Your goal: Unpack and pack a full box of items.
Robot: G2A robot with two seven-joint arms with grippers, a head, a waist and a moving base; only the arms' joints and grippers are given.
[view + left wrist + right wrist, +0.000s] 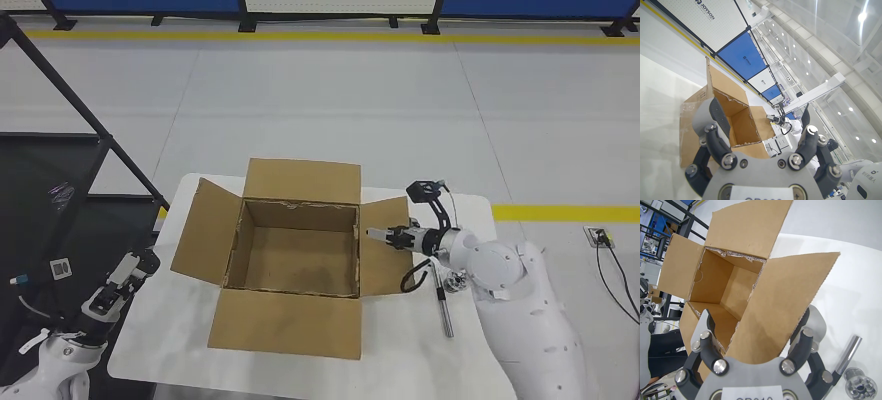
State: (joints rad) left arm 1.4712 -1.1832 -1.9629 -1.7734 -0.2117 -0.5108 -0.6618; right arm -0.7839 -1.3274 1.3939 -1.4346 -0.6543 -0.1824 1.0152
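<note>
Cardboard box (pixel 300 215) (pixel 738 123) (pixel 711 279) stood mid-table (pixel 420 360), mouth upward, all four flaps splayed outward and its bare floor showing; its slightly longer side ran across the robot's front. The right gripper (pixel 372 236) (pixel 769 116) (pixel 757 313) was held level from the box's right side and pointed toward the opening. Its fingers were spread wide on either side of the right flap (pixel 385 245) (pixel 791 291), not closed on it. The left gripper (pixel 135 268) (pixel 761 106) sat high off the table's left edge, angled up toward the box, fingers spread and holding nothing. Printed handling marks (pixel 701 96) showed on the box's outer left wall, too small to read. A white label on each gripper base was cut off. Beside the right arm lay a metal rod (pixel 445 312) (pixel 848 353), its long axis running near to far, with a small metal fitting (pixel 458 284) (pixel 859 385) just beside it.
</note>
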